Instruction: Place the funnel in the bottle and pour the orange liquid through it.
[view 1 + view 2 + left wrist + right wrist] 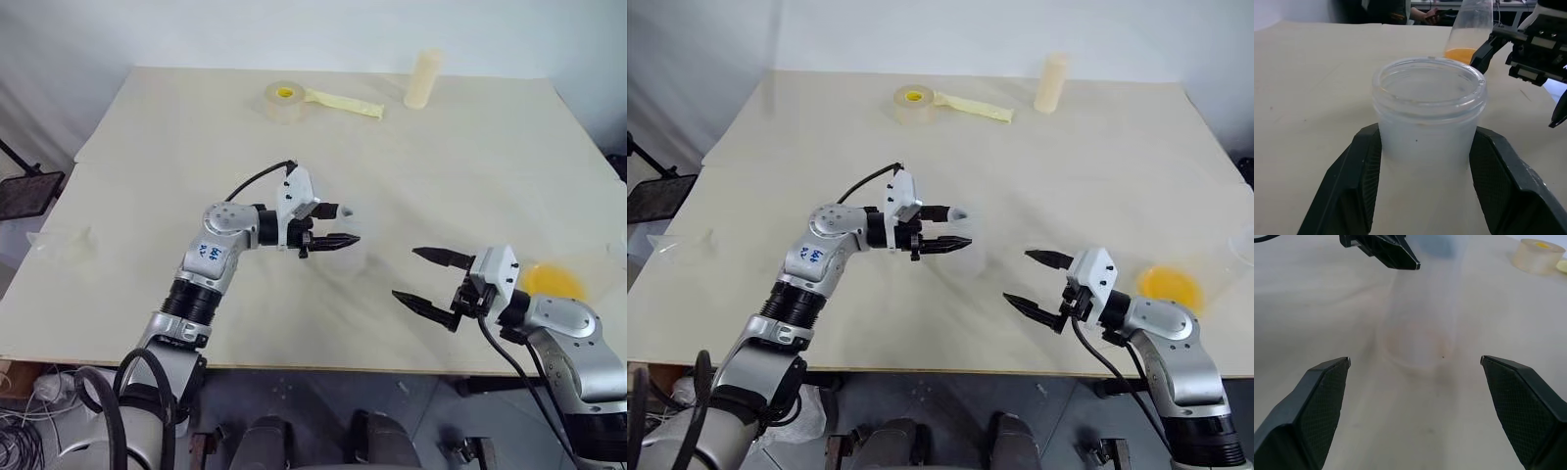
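A pale table [196, 127] fills the head views. Mid-table, the left gripper [343, 223] clasps a clear wide-mouthed container [1427, 112]. The right gripper [406, 273] gapes wide and empty near the front edge. The orange liquid [554, 282] sits by the right edge, and a faint clear shape, perhaps the funnel [64, 243], lies at the left edge.

The left wrist view shows that liquid pooled in the tapering bottle [1474, 24].

The right wrist view faces the container. I judge funnel placing and pouring both still to do.
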Motion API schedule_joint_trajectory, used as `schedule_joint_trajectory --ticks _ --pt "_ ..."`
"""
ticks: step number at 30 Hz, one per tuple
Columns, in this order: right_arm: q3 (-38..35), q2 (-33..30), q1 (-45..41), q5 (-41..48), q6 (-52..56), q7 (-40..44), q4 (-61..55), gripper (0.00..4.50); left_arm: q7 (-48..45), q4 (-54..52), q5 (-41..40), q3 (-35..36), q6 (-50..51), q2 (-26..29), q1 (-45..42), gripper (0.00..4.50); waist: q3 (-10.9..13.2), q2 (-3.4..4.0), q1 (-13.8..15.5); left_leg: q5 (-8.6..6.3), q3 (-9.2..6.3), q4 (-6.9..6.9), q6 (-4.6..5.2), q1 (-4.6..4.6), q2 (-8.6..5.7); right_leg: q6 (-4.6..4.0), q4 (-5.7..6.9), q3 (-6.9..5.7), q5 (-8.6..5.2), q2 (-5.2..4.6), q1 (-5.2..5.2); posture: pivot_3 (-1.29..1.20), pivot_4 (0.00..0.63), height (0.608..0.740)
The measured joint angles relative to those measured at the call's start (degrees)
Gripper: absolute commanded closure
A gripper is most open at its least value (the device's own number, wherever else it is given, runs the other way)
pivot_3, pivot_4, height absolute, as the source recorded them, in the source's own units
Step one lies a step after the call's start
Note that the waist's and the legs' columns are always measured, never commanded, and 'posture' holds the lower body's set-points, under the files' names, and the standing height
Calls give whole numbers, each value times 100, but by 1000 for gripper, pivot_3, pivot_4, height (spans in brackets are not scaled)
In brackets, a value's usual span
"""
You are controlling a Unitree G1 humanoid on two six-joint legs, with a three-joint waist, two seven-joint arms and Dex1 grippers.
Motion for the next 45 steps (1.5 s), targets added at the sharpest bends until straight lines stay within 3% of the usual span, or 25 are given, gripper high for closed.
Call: schedule_joint_trajectory --ticks 13,20,41,45 --pt "4 41 72 -104 -92 -200 -2 0 77 307 81 52 -105 -105 -115 2207 -2 -2 -4 1 -2 6 2 2 0 0 4 0 0 -1 4 0 150 740" --pt "4 41 49 -104 -93 -229 -11 0 300 216 90 135 423 8 -101 34 -2 -1 -16 1 0 7 2 0 0 0 7 1 0 -1 0 0 150 740" --pt "5 -56 -251 -101 -86 30 107 0 529 -1544 -436 1113 2114 1155 651 34 -3 -1 -16 1 -6 7 2 1 1 0 13 5 0 -2 -1 0 150 740" --pt "10 -138 -419 -74 -60 200 273 0 698 -2499 -938 2127 2643 1914 1685 34 -4 1 -184 -1 -24 -18 -1 16 21 -2 17 7 -1 2 -16 0 150 740"
